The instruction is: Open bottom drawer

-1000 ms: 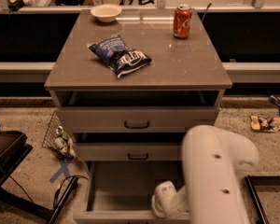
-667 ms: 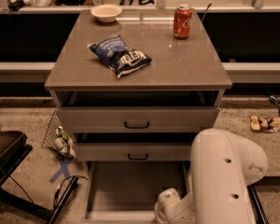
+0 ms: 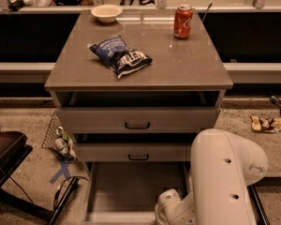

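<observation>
- Camera view looks down on the grey cabinet. The bottom drawer (image 3: pixel 131 186) stands pulled well out at floor level, below the middle drawer (image 3: pixel 138 152), with its bare inside showing.
- Your gripper (image 3: pixel 170 209) sits at the drawer's front right, at the lower edge of the view, with the white arm (image 3: pixel 225 177) rising beside it. You cannot tell whether it is spread or pressed together, and the drawer's handle is out of sight.
- Judge the task nearly or wholly done: the drawer looks close to the end of its travel.
- Expect a stiff, rigid box that slides straight on its runners and weighs little, since it looks empty. Take hold only at the small bar handle in the middle of the front, and pull level and straight; an off-centre pull may rack it.
- On the cabinet's top surface (image 3: pixel 187 69) lie a blue chip bag (image 3: pixel 120 55), a red soda can (image 3: pixel 183 21) and a pale bowl (image 3: pixel 106 12). A hard jerk could topple the can.
- Around you, a wire basket (image 3: pixel 54 135) leans at the cabinet's left foot near a blue tape cross (image 3: pixel 61 171). Wrappers (image 3: pixel 267 123) lie on the floor to the right.
</observation>
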`<state>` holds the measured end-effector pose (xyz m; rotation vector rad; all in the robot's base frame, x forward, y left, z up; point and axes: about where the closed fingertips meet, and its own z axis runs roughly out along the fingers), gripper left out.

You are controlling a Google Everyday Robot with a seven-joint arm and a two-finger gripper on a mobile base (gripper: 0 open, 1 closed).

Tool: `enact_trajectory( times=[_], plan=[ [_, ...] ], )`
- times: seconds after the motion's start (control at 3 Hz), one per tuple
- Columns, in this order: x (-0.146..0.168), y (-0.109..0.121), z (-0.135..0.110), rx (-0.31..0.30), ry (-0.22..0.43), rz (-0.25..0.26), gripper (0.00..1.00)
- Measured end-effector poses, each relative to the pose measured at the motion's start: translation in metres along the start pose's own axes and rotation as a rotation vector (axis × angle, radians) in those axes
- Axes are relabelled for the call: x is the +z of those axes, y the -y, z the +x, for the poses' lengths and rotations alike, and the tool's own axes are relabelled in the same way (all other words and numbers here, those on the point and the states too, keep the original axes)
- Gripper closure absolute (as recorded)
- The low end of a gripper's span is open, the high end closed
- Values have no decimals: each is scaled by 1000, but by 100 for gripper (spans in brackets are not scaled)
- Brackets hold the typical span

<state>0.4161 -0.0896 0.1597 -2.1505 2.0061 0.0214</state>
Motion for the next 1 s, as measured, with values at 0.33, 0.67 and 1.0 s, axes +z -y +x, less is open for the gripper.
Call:
enact_trajectory(
  times=[0.33, 0.67, 1.0],
  plan=[
    [1, -1, 0, 0, 0, -1, 12],
    [1, 0, -1, 0, 1, -2, 0],
    [1, 0, -1, 0, 1, -2, 0]
  ],
)
